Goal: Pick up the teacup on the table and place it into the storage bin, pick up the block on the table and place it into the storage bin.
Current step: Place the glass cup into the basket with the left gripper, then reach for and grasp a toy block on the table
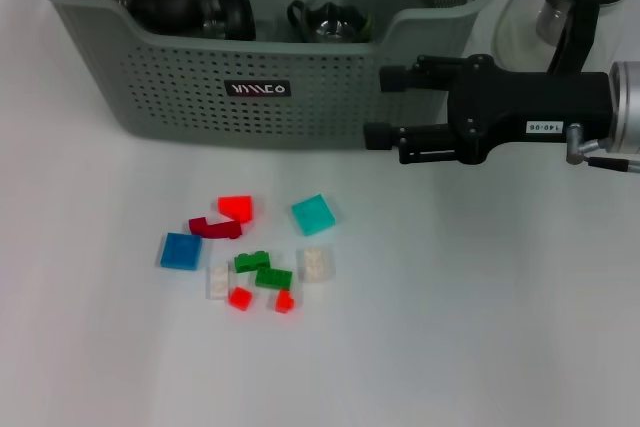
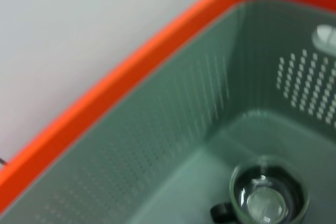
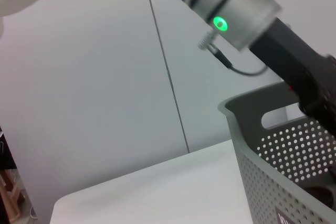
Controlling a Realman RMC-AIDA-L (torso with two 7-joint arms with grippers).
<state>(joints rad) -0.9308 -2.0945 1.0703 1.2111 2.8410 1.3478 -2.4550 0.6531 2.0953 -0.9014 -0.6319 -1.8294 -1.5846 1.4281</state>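
I see the blocks scattered on the tabletop, below and left of my right tool, whose fingers sit apart, empty, beside the bin. The teacup lies inside the bin, under my left tool; I cannot tell its fingers.

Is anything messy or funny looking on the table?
The small blocks lie scattered in a loose bunch in front of the storage bin, none stacked or lined up. Nothing looks spilled or broken; a glass teacup already sits inside the bin.
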